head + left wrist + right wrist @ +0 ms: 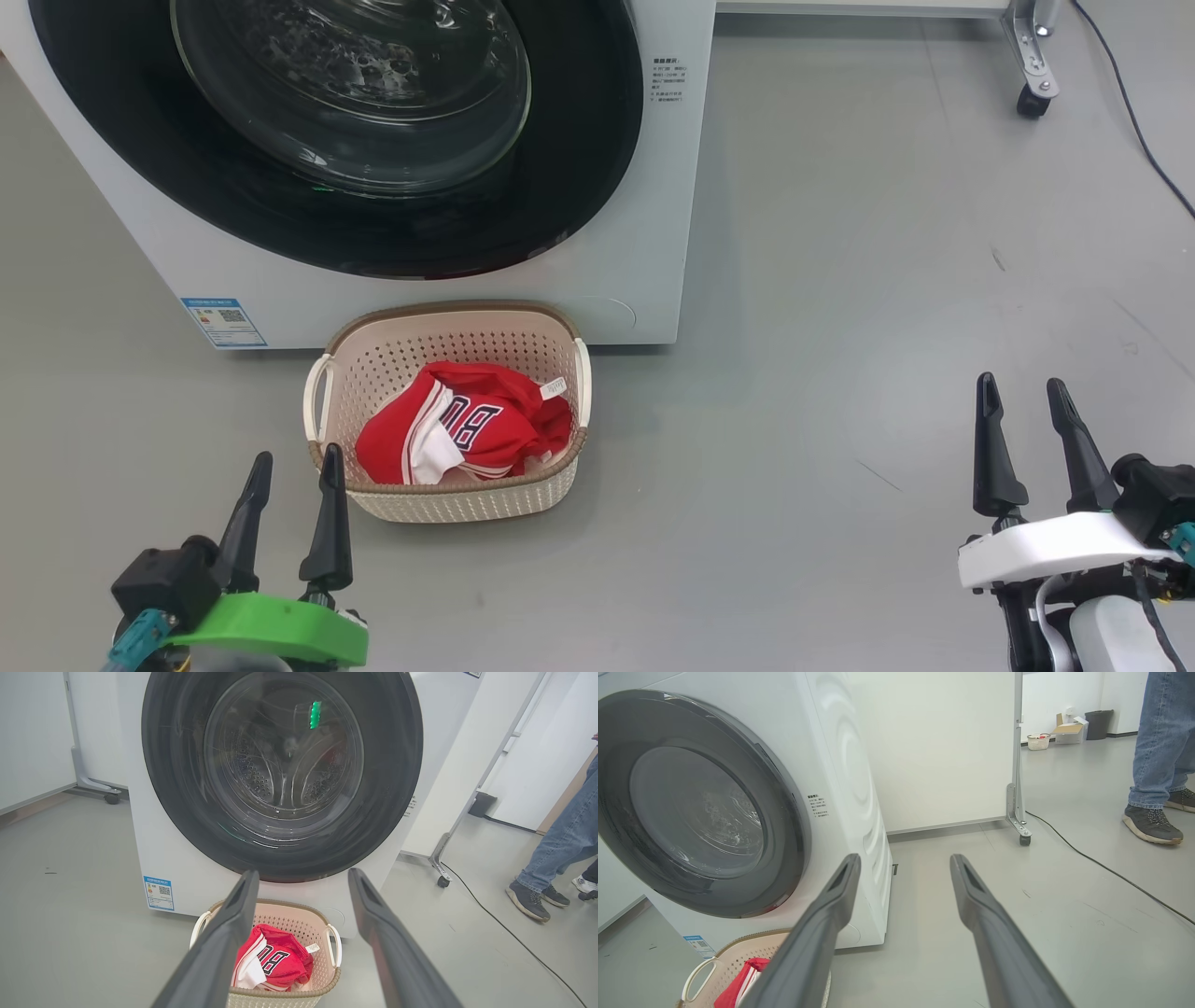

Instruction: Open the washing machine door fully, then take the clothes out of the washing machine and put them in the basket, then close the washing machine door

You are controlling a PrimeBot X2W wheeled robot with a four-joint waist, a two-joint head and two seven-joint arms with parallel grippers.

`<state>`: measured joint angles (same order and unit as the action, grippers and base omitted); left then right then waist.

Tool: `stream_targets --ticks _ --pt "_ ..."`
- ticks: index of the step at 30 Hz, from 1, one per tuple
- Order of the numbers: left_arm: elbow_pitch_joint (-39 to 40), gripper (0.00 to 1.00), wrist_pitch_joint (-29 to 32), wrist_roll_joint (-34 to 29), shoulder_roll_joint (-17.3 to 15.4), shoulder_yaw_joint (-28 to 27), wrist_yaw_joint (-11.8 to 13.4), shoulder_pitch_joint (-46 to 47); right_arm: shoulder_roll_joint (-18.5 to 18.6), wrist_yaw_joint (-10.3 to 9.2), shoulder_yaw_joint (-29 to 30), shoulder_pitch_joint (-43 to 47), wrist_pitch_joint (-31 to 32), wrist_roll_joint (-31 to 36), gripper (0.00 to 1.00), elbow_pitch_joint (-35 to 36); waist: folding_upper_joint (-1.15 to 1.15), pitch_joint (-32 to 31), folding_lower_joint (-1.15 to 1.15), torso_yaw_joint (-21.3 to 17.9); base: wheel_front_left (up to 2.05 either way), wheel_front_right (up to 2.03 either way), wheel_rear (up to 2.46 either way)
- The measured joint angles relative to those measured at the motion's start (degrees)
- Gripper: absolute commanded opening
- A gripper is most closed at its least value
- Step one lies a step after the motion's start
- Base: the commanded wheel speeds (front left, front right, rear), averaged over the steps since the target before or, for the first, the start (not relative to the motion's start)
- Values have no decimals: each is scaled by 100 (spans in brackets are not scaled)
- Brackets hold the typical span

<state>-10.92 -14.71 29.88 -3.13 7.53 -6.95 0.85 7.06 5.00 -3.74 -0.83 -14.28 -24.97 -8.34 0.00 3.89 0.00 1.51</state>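
A: Position of the washing machine [653, 280]?

B: White front-loader, far left, standing on the grey floor [840, 420]. Blue label [224, 322] at its lower left front corner.

A: The washing machine door [579, 168]?

B: Shut. The glossy black rim sits flush against the front panel. In the left wrist view the perforated steel drum shows through the glass bowl.

A: The basket [448, 310]?

B: On the floor right in front of the machine, below the door. It looks close to the front panel or up against it. Cream, perforated, brown rim, one handle on each side.

A: The clothes [467, 425]?

B: Inside the basket, a bunched red heap with white stripes. Block letters face up and a small white tag lies toward the right side. Probably more than one garment, but the folds are too tangled to count.

A: Left end effector [298, 455]?

B: Near left. Its two dark fingers are spread wide with nothing between them, and the tips are just beside the basket's near left corner.

A: Right end effector [1019, 383]?

B: Near right, well apart from both the basket and the machine. Its fingers are also spread wide over bare floor and grip nothing.

A: Anything else?

B: A person's legs in jeans [1157, 742] and dark shoes stand on the right of the right wrist view. A black cable [1087, 858] runs across the floor there, past a caster [1024, 839] at the foot of a metal frame.
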Motion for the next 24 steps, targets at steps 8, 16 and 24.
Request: stream_targets --ticks 8,16,24 --pt "22 100 0 29 -9 -3 -1 -1 -32 24 52 19 0 41 100 24 0 32 0 -2 0 0 0" --pt "33 100 0 31 -22 -11 -1 -1 -71 48 91 19 0 49 100 27 0 51 0 -3 0 0 0" --pt "33 100 0 38 -26 -13 -1 -1 -98 71 115 19 0 65 100 30 0 67 0 1 0 0 0"
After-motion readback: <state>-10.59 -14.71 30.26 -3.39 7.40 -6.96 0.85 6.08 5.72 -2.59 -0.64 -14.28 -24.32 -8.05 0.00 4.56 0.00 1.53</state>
